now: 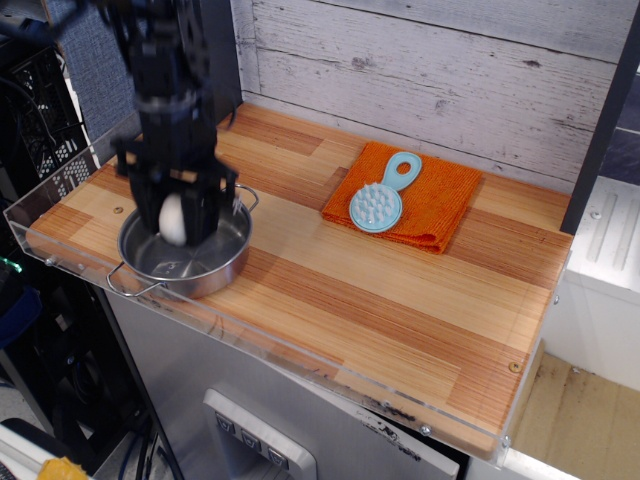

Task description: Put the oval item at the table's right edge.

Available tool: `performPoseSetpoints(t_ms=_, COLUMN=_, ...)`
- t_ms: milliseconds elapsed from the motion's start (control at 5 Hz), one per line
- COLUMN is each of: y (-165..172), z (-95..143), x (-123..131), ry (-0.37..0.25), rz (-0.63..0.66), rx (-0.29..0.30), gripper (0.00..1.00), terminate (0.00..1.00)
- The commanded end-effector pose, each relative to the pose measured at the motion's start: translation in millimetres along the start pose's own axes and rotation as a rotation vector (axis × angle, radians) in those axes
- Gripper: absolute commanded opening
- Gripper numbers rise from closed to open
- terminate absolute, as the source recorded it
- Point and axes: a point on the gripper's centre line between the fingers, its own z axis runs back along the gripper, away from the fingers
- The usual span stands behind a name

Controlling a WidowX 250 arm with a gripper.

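Observation:
The oval item (173, 217) is a white fuzzy egg-shaped ball. It hangs between the black fingers (207, 213) of my gripper (176, 219), lifted above the bottom of a steel pan (215, 272) at the table's left end. The gripper is shut on it and is blurred by motion. The black band on the ball does not show. The table (400, 300) is light and reddish-brown wood strips with a clear acrylic rim; its right edge (545, 320) is far from the gripper.
An orange cloth (440, 200) lies at the back middle with a light-blue bristled brush (378, 205) on it. A whitewashed plank wall stands behind. A black post (600, 130) rises at the right back corner.

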Motion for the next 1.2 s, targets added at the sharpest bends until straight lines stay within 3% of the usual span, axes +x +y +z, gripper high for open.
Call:
performPoseSetpoints(t_ms=0, y=-61, z=87, x=33, ry=-0.215, rz=-0.107, rx=-0.043, gripper=0.00, terminate=0.00)
performPoseSetpoints(t_ms=200, y=-112, z=89, x=50, ry=-0.264, rz=-0.232, rx=-0.102, gripper=0.00, terminate=0.00)
performPoseSetpoints(t_ms=400, y=-162, z=93, x=63, ry=-0.330, rz=-0.267, rx=-0.145, gripper=0.00, terminate=0.00)
performPoseSetpoints(t_ms=600, y=-186, z=85, x=63, ry=-0.313, rz=-0.247, rx=-0.133, gripper=0.00, terminate=0.00)
performPoseSetpoints(t_ms=1000, y=-180, z=48, x=40, ry=-0.196, rz=-0.133, rx=-0.056, gripper=0.00, terminate=0.00)
